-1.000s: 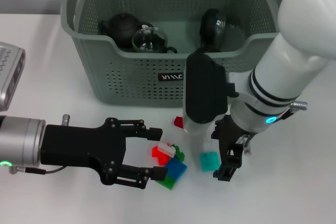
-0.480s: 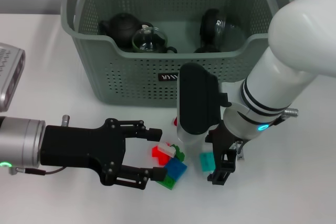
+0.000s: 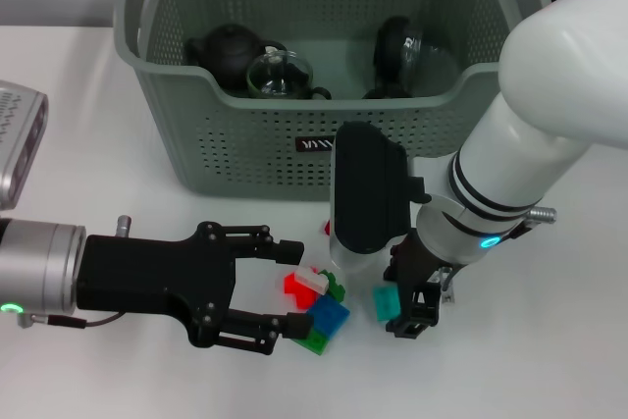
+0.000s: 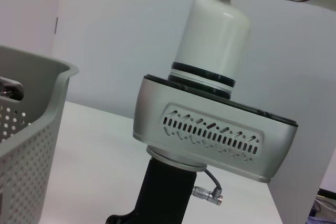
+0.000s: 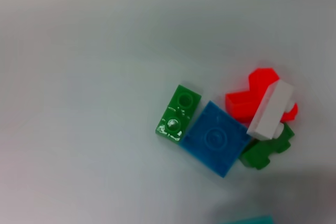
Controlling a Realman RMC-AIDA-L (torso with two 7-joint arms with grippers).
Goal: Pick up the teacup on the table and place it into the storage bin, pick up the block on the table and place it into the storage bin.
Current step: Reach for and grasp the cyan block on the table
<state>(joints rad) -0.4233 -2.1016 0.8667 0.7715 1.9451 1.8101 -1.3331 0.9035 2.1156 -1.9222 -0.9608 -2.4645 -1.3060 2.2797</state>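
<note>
On tabletop, in front of bin: block pile, right gripper low beside it, left gripper held well above tabletop.
storage bin [image 3: 245, 149]: stands at far edge of tabletop; dark teapots and a glass pot already inside, so teacup part judged likely done, though no teacup made out for certain.
teal block [image 3: 387, 302]: flat on tabletop, right of pile, apart from it; likely next pick.
block pile [image 3: 316, 298]: red, white, green, blue pieces touching; in right wrist view blue plate [image 5: 215, 137] sits against green brick [image 5: 178, 111].
right gripper [image 3: 409, 301]: pointing down, one finger just beside teal block on its right side; other finger hidden behind wrist housing, but gripper open; placed so to straddle block, judged.
left gripper [image 3: 267, 287]: reaching in from left edge, well above tabletop, spread wide, grasping nothing; red piece [image 3: 297, 283] on tabletop, well below fingertips; held ready, judged.
left wrist view: shows only right arm and bin corner.
change vs earlier: right gripper shifted down and left toward teal block; left gripper, pile and bin unmoved.
</note>
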